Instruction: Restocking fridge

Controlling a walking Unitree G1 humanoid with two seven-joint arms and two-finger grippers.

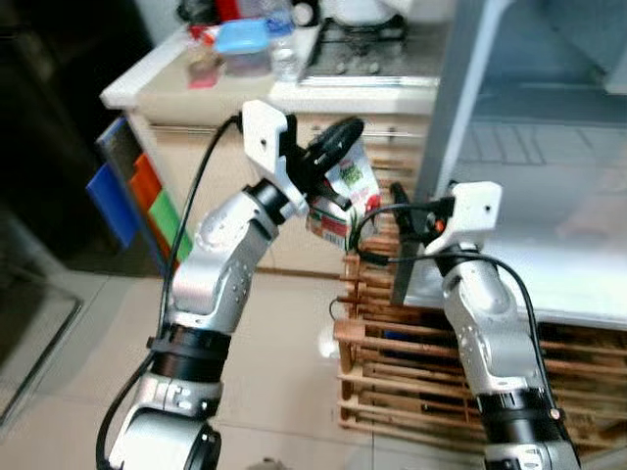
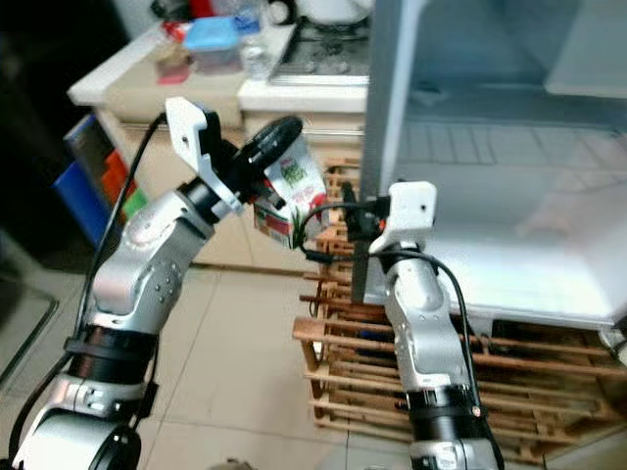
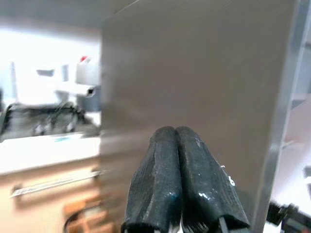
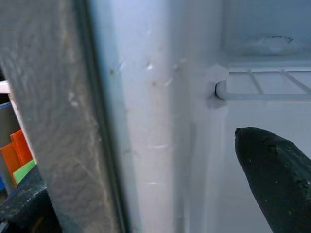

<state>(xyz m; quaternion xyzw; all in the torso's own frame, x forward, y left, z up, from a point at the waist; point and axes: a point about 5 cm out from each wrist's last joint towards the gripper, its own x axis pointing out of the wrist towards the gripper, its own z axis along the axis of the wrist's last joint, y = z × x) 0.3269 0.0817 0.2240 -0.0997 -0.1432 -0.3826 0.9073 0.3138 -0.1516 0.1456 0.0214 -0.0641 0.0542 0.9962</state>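
A pale counter [image 1: 167, 83] stands beyond the left claw [image 1: 328, 157], carrying a blue-lidded box [image 1: 242, 39], a clear bottle [image 1: 282, 44] and a gas hob [image 1: 362, 49]. Below the right claw [image 1: 404, 220] sits a slatted wooden crate [image 1: 392, 352]. Coloured folders [image 1: 137, 196] lean against the cabinet, on the tiled floor [image 1: 284, 343].

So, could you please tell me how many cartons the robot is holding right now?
1. A single carton, white with red and green print, is gripped in the left tool, raised beside the open fridge. The right tool straddles the fridge's side wall edge and carries none.
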